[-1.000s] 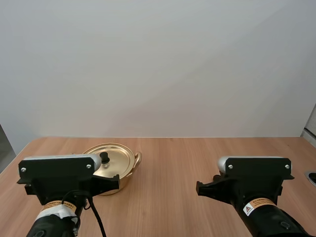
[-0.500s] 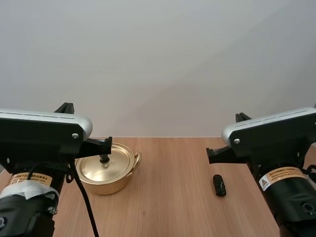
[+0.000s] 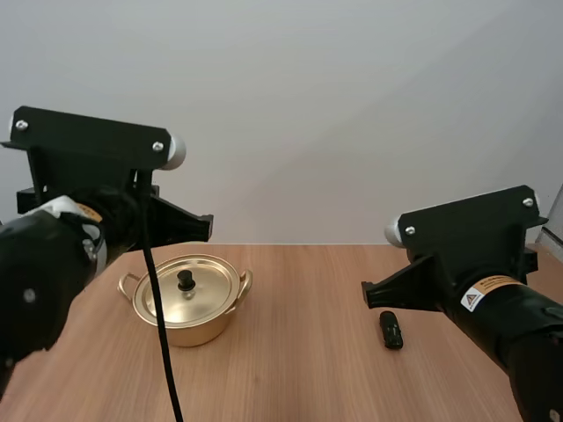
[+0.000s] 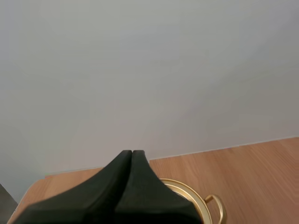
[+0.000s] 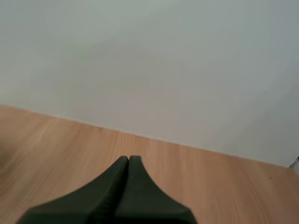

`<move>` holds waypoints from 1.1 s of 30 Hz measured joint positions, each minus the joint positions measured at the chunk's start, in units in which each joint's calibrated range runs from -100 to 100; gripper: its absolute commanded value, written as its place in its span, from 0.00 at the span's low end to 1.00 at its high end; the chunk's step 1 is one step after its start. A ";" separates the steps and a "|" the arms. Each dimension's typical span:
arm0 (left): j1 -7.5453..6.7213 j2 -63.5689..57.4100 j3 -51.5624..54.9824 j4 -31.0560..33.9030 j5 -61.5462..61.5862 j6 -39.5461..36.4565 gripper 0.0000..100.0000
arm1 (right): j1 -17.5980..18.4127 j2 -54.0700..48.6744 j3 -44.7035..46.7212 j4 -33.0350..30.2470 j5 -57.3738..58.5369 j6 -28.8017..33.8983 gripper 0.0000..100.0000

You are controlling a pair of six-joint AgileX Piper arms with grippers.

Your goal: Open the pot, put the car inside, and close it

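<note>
The pot stands on the left half of the table; it is golden, with a loop handle at each side; the lid sits flat on it, so the pot is closed; a black knob stands upright in the lid's middle.

The car, small and dark, lies on the bare wood of the right half, well apart from the pot; it is too small to tell its details; nothing touches it.

In the high view the left arm is raised above the table at the pot's left and near side, clear of the lid; the right arm is raised too, though lower, with its dark front end just beside the car and apart from it.

In the left wrist view the left gripper has its fingers pressed together into one dark wedge, pinching nothing; it points towards the pale wall, over the pot; the pot's rim and one handle peep out beside the wedge.

In the right wrist view the right gripper is likewise closed, its fingers one wedge with nothing between them; it points over bare table wood towards the wall.
</note>
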 measured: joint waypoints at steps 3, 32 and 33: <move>0.68 5.95 -6.31 -0.01 8.11 1.13 0.00 | 0.00 0.28 0.00 1.97 3.54 -2.91 0.00; 3.37 61.48 -18.56 -1.20 36.28 9.76 0.84 | -0.14 0.28 0.00 2.13 2.92 -4.01 0.00; 3.37 63.23 -18.56 -2.10 35.22 10.33 0.84 | -0.23 0.28 0.00 2.20 2.92 -4.01 0.00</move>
